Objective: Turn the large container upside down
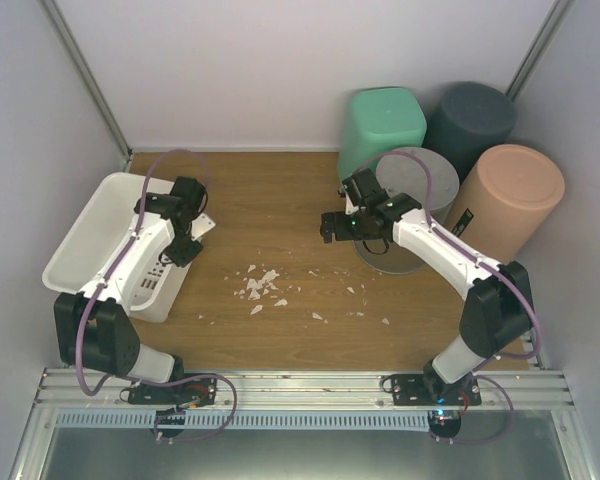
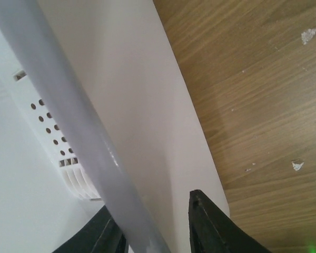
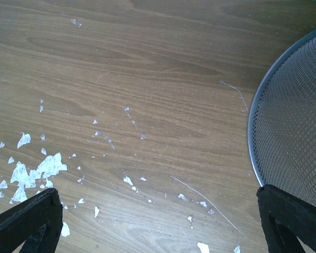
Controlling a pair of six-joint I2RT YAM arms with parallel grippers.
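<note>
container: large white container [image 1: 95, 235], far left of the table [image 1: 280, 200], standing flat
left gripper [image 2: 152, 211]: closing on the container's rim [image 2: 84, 132], one finger on each side of the wall
right gripper [image 3: 158, 211]: jaws spread wide, holding nothing, just beside the mesh bin [image 3: 295, 121], well apart from the container
mid-table: paper scraps [image 1: 260, 285] between the arms

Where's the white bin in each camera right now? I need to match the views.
Top external: bin at the left, standing flat.
Left wrist: it fills the left and centre, with its rim passing through the left gripper.
Right wrist: not in view.
Shared landmark: white scraps on the table, visible in all three views.
</note>
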